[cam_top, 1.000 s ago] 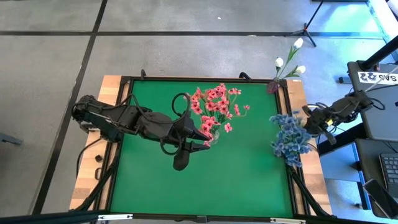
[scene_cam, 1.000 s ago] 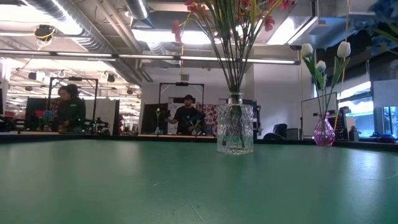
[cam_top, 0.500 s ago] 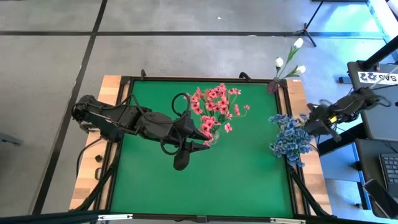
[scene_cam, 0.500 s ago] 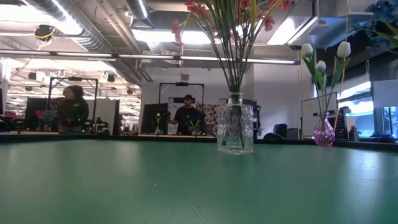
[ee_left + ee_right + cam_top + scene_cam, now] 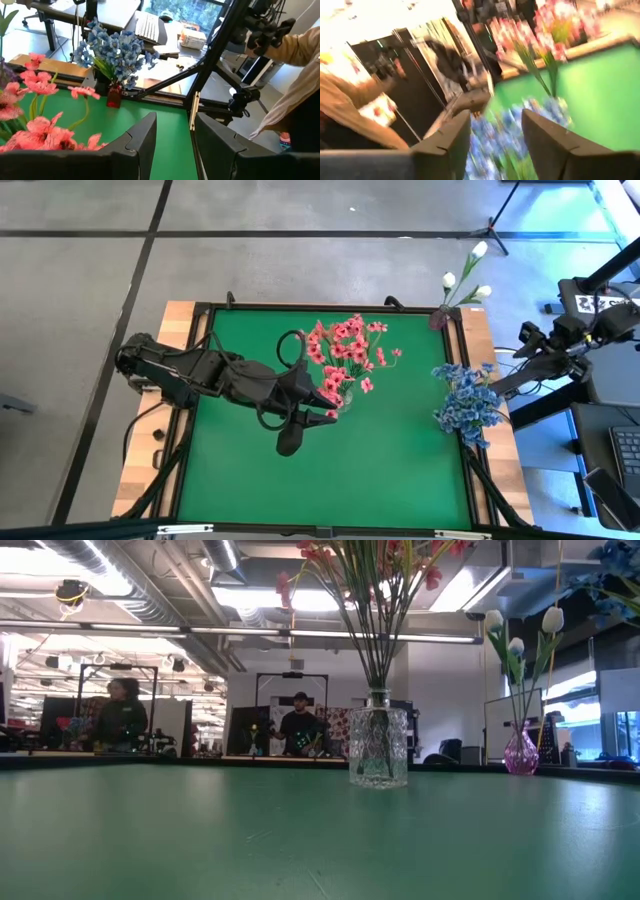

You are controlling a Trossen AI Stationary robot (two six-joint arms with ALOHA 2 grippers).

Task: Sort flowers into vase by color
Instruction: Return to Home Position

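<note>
Pink flowers (image 5: 347, 350) stand in a clear glass vase (image 5: 378, 748) mid-table, stems in its neck. Blue flowers (image 5: 468, 402) stand in a small red vase (image 5: 114, 95) at the table's right edge. White buds (image 5: 468, 275) rise from a purple vase (image 5: 520, 752) at the far right corner. My left gripper (image 5: 330, 400) hovers open beside the pink blooms' near side, nothing between its fingers (image 5: 145, 142). My right gripper (image 5: 528, 340) is open, off the table's right edge, pointing back at the blue flowers (image 5: 505, 145).
The green mat (image 5: 330, 470) is bare across its near half. A dark frame (image 5: 470, 470) and wooden border edge the table. A person's tan sleeve (image 5: 300, 75) shows beyond the right edge; other people stand far behind (image 5: 300, 730).
My right gripper has drawn away from the blue flowers, up and past the table's right edge, tipping toward level. The blue flowers stay standing in their vase. My left arm has kept still.
</note>
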